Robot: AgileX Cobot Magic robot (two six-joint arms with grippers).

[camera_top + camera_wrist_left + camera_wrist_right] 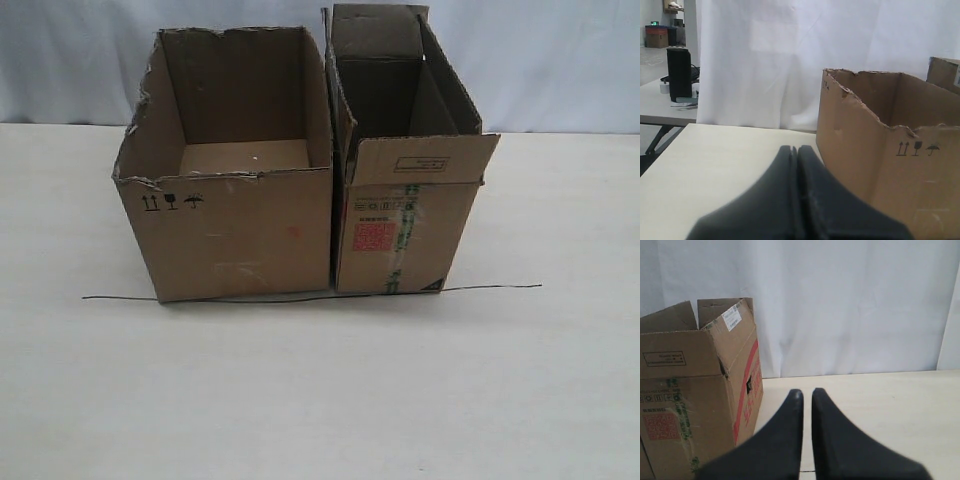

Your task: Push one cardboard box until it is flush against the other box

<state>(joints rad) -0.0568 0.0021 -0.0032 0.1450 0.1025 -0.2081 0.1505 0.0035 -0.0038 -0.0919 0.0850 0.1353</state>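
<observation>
The cardboard box (230,235), wide with ragged torn top edges and small black handling symbols, stands open on the pale table. The other box (400,235), narrower and taller with a folded-out flap, a red stamp and green tape, stands close against its right side; only a thin dark seam shows between them. Neither gripper appears in the exterior view. My left gripper (795,148) is shut and empty, well short of the cardboard box (855,150); a corner of the other box (945,70) shows beyond. My right gripper (807,392) is shut to a thin slit, empty, beside the other box (685,405).
A thin black line (490,288) runs across the table (320,400) along the boxes' front faces. A white curtain (560,60) hangs behind. In the left wrist view a second table with a black object (679,75) stands farther off.
</observation>
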